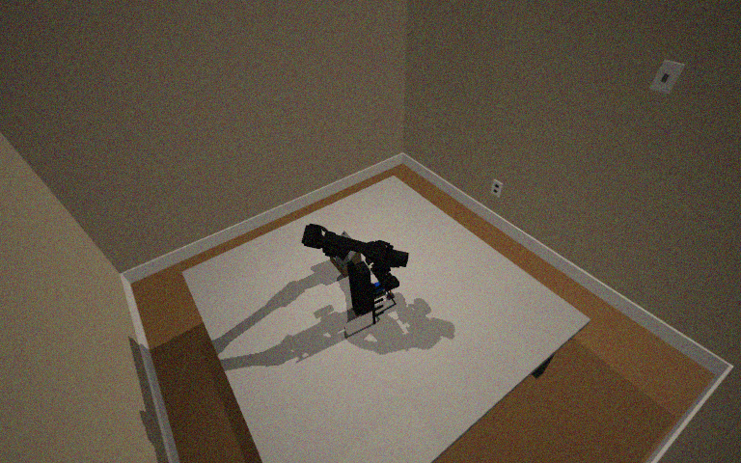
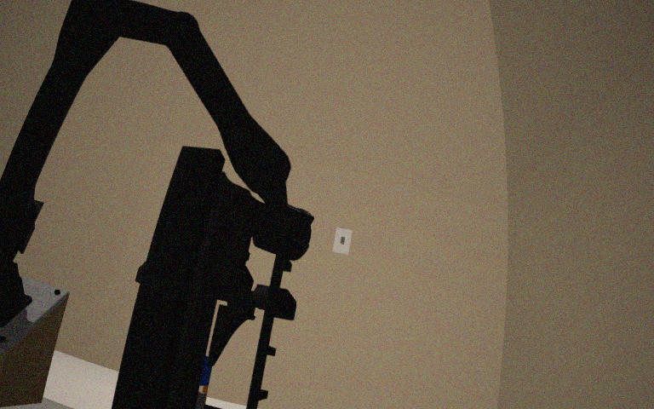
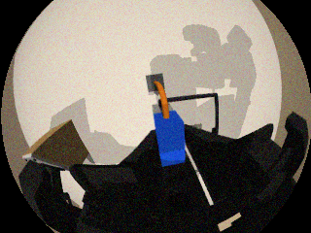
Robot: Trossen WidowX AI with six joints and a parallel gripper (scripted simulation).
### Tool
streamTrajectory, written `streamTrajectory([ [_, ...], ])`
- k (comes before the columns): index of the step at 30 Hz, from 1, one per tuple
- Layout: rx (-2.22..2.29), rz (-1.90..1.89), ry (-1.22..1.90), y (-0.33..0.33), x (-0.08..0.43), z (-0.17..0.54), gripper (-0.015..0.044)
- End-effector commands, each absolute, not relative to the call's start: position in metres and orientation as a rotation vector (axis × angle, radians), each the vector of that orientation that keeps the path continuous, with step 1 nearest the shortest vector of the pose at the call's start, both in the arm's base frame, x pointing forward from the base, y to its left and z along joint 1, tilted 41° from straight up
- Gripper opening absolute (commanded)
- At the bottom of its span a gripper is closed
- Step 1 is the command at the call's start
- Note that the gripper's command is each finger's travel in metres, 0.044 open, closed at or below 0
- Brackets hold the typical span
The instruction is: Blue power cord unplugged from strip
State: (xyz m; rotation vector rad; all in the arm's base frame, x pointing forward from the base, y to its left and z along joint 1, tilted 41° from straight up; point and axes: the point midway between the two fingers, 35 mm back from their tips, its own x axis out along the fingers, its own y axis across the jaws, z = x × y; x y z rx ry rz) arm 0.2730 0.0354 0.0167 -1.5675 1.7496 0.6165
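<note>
Blue plug (image 3: 170, 139) is the thing to watch, and the wrist view is the only place you get a decent look at it. It sits dead centre between the two dark halves of the gripper (image 3: 174, 155). Its long axis points straight out along the tool's own line, and an orange bit of cord (image 3: 163, 103) curls off its far end toward a small grey square on the white table (image 1: 273, 382).

From the top view the plug is just a blue speck (image 1: 376, 284) right next to the tall black slab (image 1: 359, 289), which I take to be the power strip.

My read is that the fingers are drawn in narrow and pinching the plug's sides, though everything is so dark I can't actually see the contact.

So the plug is already in line with the tool, no reaching sideways needed. The pull probably has to go straight back along that long axis, away from the strip. I can't tell where the prongs meet the socket, so pulling at an angle could jam it or drag the strip along.
</note>
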Motion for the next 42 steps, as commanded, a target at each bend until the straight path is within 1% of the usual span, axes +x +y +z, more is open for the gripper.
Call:
streamTrajectory([
  [1,-1.568,0.611,1.748,0.035,0.274,0.017,0.0048],
  [5,-1.568,0.611,1.748,0.035,0.274,0.017,0.0021],
  [6,-1.568,0.611,1.747,0.035,0.274,0.017,0.0],
  [41,-1.571,0.618,1.747,0.079,0.285,-0.013,0.0],
  [42,-1.569,0.621,1.757,0.07,0.282,-0.01,0.0026],
])
